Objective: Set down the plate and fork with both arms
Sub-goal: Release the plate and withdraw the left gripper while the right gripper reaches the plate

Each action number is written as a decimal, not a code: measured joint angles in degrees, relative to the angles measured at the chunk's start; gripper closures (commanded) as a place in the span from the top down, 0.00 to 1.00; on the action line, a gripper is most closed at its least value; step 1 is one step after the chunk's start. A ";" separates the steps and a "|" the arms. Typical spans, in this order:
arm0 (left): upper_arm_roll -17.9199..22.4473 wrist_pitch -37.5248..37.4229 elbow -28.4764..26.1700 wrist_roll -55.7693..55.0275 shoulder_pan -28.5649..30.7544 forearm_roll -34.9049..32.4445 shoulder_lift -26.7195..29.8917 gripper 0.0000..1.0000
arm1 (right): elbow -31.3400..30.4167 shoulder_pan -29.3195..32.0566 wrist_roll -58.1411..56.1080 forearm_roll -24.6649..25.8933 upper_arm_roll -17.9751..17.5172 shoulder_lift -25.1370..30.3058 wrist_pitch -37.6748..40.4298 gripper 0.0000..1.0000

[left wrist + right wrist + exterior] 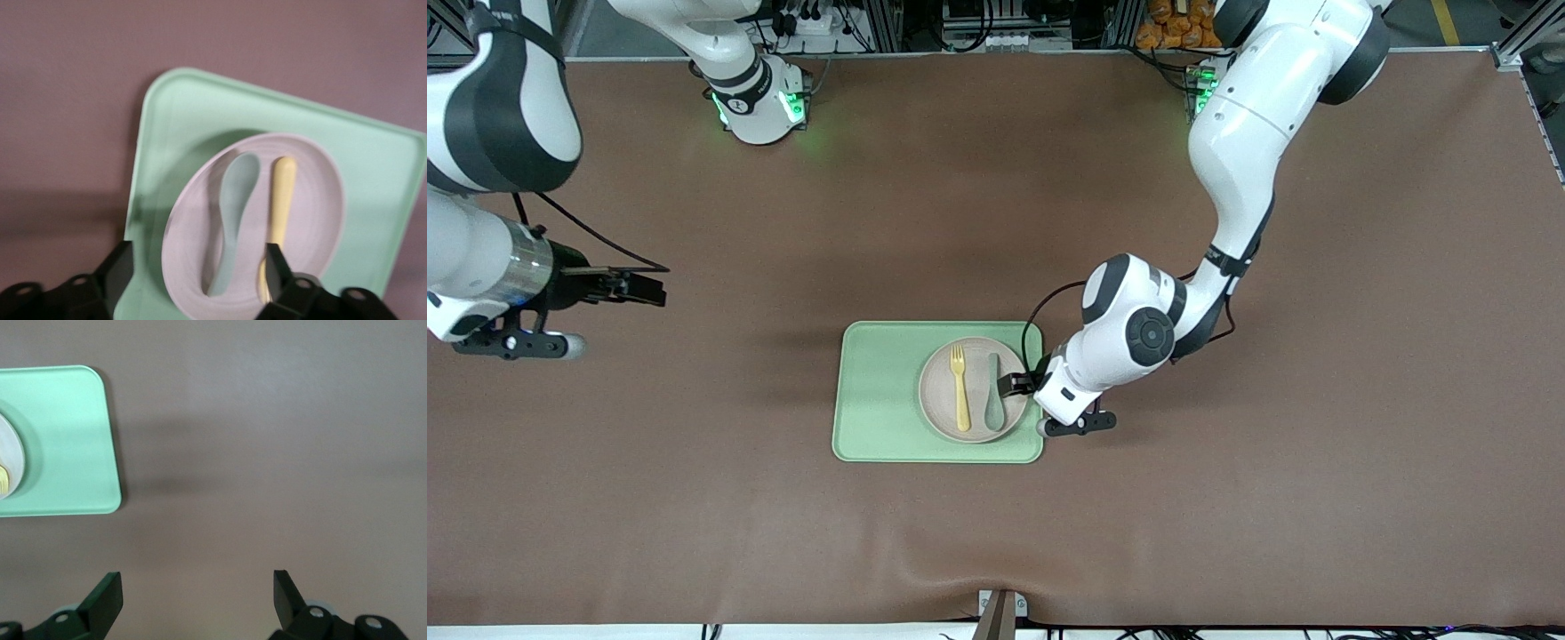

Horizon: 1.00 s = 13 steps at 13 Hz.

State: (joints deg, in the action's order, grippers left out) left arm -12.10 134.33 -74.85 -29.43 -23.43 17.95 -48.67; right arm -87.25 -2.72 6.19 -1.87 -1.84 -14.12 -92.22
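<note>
With its jaws standing wide at the plate's [973,389] three o'clock edge on the tray [879,396], the left gripper [1017,384] is moving away, while the right gripper [640,289] is moving toward the tray, jaws wide, over bare desk [1316,498].

Brown table mat [925,222], cluttered back edge

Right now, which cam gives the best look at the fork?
Front view: the whole fork shows, tines to handle, lying on the plate beside the spoon. The left wrist view shows its handle, but the open left pincer hides its lower part. The right wrist view catches only a yellow sliver at the frame edge.
</note>
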 measured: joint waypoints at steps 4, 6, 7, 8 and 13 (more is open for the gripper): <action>0.34 -8.86 0.17 -0.32 5.12 -1.60 8.45 1.00 | 0.94 -4.66 0.17 0.00 -0.11 -4.48 -9.97 1.00; 0.38 -13.26 0.16 -0.32 7.90 -4.25 11.60 1.00 | 1.03 -6.60 0.26 0.00 -0.14 -7.18 -14.32 1.00; 0.42 -15.75 0.15 -0.32 9.21 -4.61 13.06 1.00 | 1.09 -7.54 0.96 0.00 -0.14 -8.35 -16.35 1.00; 0.45 -18.35 0.15 -0.32 10.67 -4.80 14.54 1.00 | 1.15 -8.64 3.08 0.00 -0.16 -9.42 -17.71 1.00; 0.58 -31.59 0.03 1.01 18.60 -5.06 21.68 1.00 | 2.52 -14.77 11.12 0.06 -0.22 -16.04 -24.67 1.00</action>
State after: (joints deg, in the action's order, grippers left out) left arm -11.52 102.73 -74.82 -28.42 -4.83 12.90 -26.99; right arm -84.73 -17.49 17.31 -1.81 -2.05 -30.15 -116.89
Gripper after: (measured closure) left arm 0.000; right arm 0.000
